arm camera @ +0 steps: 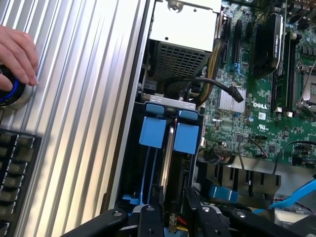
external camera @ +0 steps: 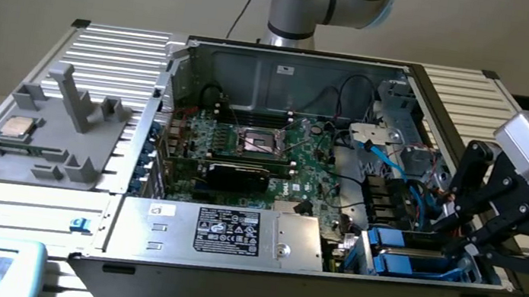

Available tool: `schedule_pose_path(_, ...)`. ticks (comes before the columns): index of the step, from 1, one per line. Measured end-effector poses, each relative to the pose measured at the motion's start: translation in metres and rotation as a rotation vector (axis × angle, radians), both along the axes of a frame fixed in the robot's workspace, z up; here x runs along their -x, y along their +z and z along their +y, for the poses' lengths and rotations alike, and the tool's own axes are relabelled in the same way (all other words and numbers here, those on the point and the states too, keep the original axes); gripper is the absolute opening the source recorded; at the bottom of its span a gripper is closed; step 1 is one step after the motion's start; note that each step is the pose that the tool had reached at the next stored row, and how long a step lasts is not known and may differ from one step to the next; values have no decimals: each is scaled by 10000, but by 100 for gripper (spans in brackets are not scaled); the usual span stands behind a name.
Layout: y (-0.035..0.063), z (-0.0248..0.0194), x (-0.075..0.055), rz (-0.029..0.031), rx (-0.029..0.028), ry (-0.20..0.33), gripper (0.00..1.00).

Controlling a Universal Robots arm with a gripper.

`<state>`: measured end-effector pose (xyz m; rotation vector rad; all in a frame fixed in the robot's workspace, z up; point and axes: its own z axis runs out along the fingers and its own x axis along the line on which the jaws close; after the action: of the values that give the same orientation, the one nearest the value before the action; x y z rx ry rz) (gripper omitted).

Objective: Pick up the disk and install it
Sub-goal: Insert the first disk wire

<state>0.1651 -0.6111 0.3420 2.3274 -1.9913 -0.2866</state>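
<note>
The disk (arm camera: 185,139) stands on edge in the drive bay at the corner of the open computer case (external camera: 285,71). Its bright blue carrier tab faces the wrist camera, with a thin silver edge beside it. A second blue carrier (arm camera: 152,132) sits right next to it in the same bay. My gripper (arm camera: 174,207) reaches down into the bay, and its two black fingers (arm camera: 157,200) sit close on either side of the disk's near end. In the exterior view the gripper (external camera: 462,244) hangs over the blue carriers (external camera: 403,265) at the case's right.
A hand (arm camera: 17,52) rests on a blue-ringed button on the ribbed metal table. Beside the bay lie a silver box with a black label (external camera: 223,231), the motherboard (external camera: 263,156) and loose cables (external camera: 386,161). A grey fixture holding a CPU chip (external camera: 16,127) stands on the exterior view's left.
</note>
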Motion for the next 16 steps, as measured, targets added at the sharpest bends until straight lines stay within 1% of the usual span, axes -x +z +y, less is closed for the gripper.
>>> schedule_pose_path(3, 21, -19, -1, 0, -7, -18, 31)
schedule_pose_path(5, 30, -35, 0, 0, -21, -26, 31)
schedule_pose_path(6, 30, -46, 0, 0, -42, -31, 31)
schedule_pose_path(7, 30, -48, 0, 0, -62, -37, 31)
schedule_pose_path(9, 32, -48, 11, -1, -118, -54, 31)
schedule_pose_path(11, 29, -49, 27, -4, -214, -69, 31)
schedule_pose_path(12, 29, -49, 36, -4, -252, -80, 31)
schedule_pose_path(15, 29, -48, 45, -6, -313, -130, 31)
schedule_pose_path(16, 26, -50, 45, -6, -342, -145, 31)
